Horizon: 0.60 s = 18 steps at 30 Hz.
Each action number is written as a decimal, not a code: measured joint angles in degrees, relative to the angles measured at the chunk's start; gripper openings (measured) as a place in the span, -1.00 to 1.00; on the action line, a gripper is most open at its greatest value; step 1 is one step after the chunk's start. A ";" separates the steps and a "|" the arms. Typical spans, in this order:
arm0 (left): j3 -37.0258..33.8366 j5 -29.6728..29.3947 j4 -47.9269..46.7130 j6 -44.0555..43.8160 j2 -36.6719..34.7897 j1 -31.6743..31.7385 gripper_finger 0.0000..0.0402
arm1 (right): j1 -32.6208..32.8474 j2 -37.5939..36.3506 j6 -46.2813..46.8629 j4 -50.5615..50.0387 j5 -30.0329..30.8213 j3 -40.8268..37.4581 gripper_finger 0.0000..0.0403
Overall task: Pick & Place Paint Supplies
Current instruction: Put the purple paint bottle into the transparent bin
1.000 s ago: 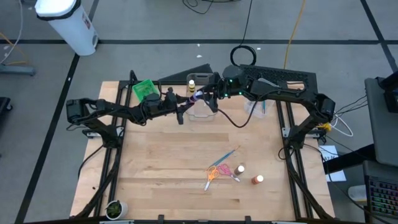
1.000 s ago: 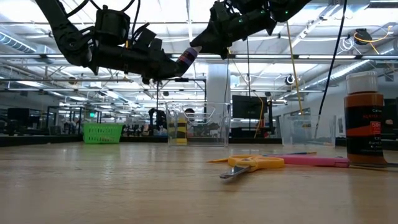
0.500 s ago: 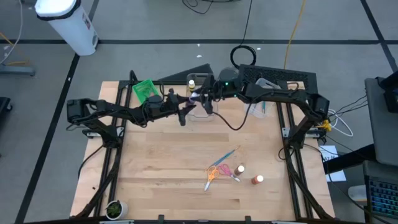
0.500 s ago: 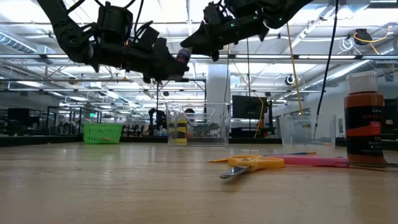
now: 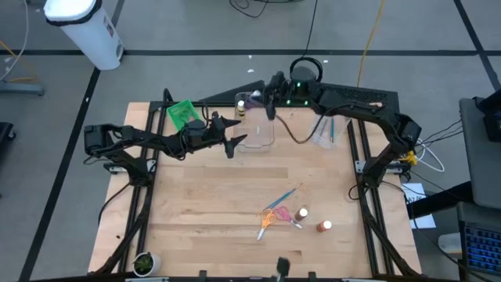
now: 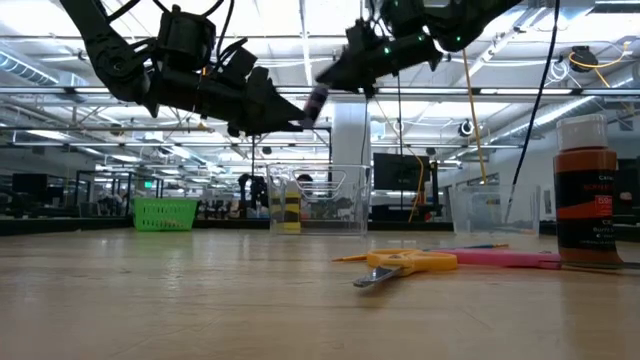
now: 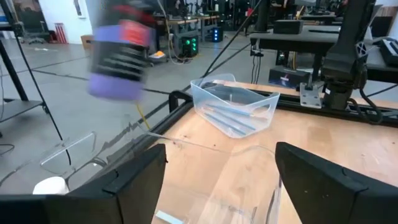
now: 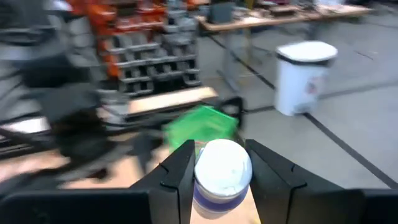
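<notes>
A purple paint bottle (image 8: 221, 179) with a white cap (image 8: 222, 167) is high over the table's far middle, and my right gripper (image 5: 258, 98) is shut on it. It also shows as a dark bottle (image 6: 315, 100) in the low view and as a blurred bottle (image 7: 118, 56) in the left wrist view. My left gripper (image 5: 233, 131) stands open just near of it, over a clear tub (image 5: 257, 135), holding nothing. Orange scissors (image 5: 267, 220), pink scissors (image 5: 285, 214) and a blue brush (image 5: 286, 195) lie flat, and two small bottles (image 5: 323, 225) stand, on the near right of the table. My right gripper pinches the purple bottle between its two fingers, one on each side of the body just below the cap (image 8: 204, 196). The fingers come about level from the table's right. The cap faces back toward the wrist. The bottle (image 6: 315, 100) slants down past the fingertips, lifted clear.
A green bin (image 5: 182, 113) stands at the far left. A yellow bottle (image 5: 241, 103) stands in a clear tub at the far edge. Another clear tub (image 7: 236, 109) holding brushes sits at the far right. The near left of the table has a potted plant at its corner.
My left gripper, which was shut on the purple bottle, has opened and let it go, staying in place. My right gripper has carried the bottle toward the table's far edge, away from the left gripper, still lifted clear.
</notes>
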 joint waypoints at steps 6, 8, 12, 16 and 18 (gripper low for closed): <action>-0.01 -0.01 -0.09 -0.03 0.00 0.02 0.51 | -4.89 2.25 -0.97 -10.52 0.55 4.44 -0.46; -0.01 -0.01 -0.11 -0.05 0.00 0.07 0.51 | -5.34 3.29 -1.39 -11.54 -0.01 5.06 -0.46; -0.03 -0.04 -0.20 -0.07 0.00 0.07 0.53 | -5.22 6.28 -3.12 -12.81 0.25 5.10 -0.46; -0.06 -0.03 -0.32 -0.14 0.00 0.07 0.53 | -5.14 9.42 -4.50 -12.72 2.17 5.01 -0.46; -0.06 -0.03 -0.48 -0.24 0.00 0.07 0.53 | -5.11 10.95 -5.30 -12.09 3.45 5.05 -0.46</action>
